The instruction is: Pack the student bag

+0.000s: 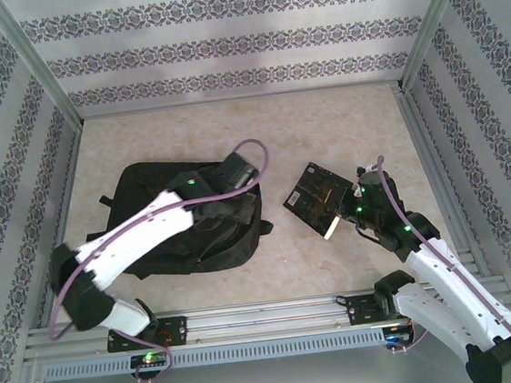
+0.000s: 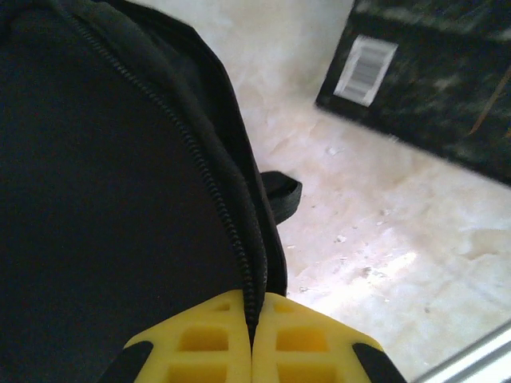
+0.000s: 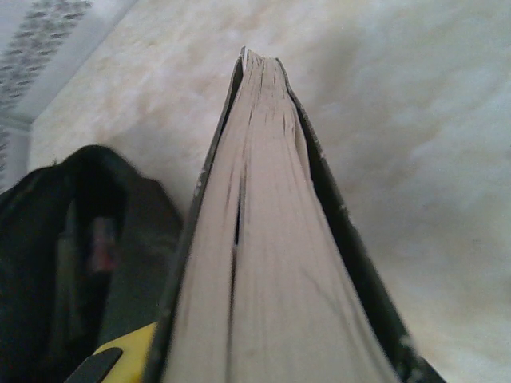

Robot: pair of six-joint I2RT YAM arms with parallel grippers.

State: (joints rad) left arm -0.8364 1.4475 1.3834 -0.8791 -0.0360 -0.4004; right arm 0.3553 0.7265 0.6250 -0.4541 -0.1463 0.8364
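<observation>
The student bag (image 1: 146, 192) lay flat on the table (image 1: 230, 125), under and just past the left end effector (image 2: 252, 309). That end effector was pinched tight on the bag's zip edge (image 2: 227, 215). Its two yellow fingers (image 2: 204, 343) were pressed together, with the black cloth caught between them. It seemed to hold this edge so that the mouth of the bag stayed up and open. A soft bag flops shut when nothing holds it. A small strap loop (image 2: 281, 195) stuck out of the bag, a little way ahead of the fingers.

The right end effector (image 1: 349, 207) held a dark book (image 1: 313, 194) by one side. The book was up in the air and pointed away from the fingers. In the right wrist view the pale pages (image 3: 255, 263) ran straight ahead. The dark hole of the bag (image 3: 80, 263) was to the left of them, close by but not touching. Holding the book thin side first looked like a smart way to slip it through a narrow gap.

The book was not in the bag yet. I think the next job was to slide it left, into the open mouth. If the cloth sagged, the book's corner could catch on the zip.
</observation>
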